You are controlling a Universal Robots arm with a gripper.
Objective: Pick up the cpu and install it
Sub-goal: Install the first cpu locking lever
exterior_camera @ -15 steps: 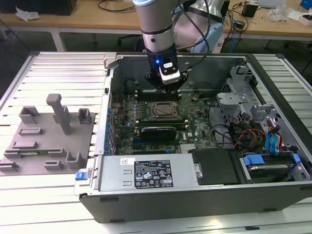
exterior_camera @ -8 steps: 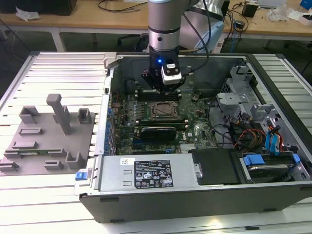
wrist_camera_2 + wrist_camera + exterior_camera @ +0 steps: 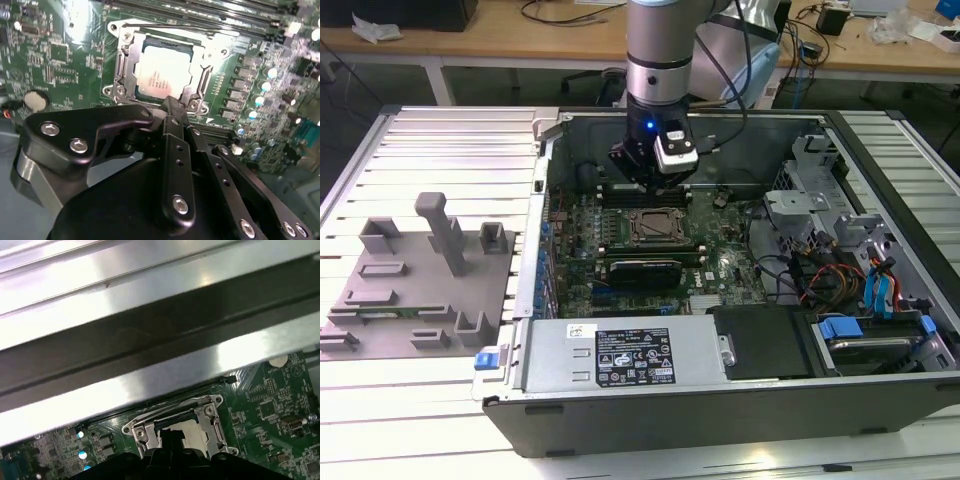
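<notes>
The cpu (image 3: 163, 75), a pale silver square chip, lies flat inside the metal-framed socket (image 3: 121, 65) on the green motherboard. In the first wrist view a strip of the cpu (image 3: 192, 432) shows inside the socket frame (image 3: 212, 422). My gripper (image 3: 171, 104) hovers just beside the socket's edge, its black fingers (image 3: 176, 131) pressed together with nothing between them. In the exterior view the gripper (image 3: 655, 182) hangs over the board just behind the socket (image 3: 658, 228), inside the open computer case.
Memory slots (image 3: 645, 190) run behind the socket, and a black card (image 3: 642, 271) lies in front of it. The power supply (image 3: 620, 356) and blue-tabbed drive bays (image 3: 865, 330) line the case's front. A grey fixture (image 3: 420, 280) sits on the exterior view's left. The case wall (image 3: 150, 330) is close.
</notes>
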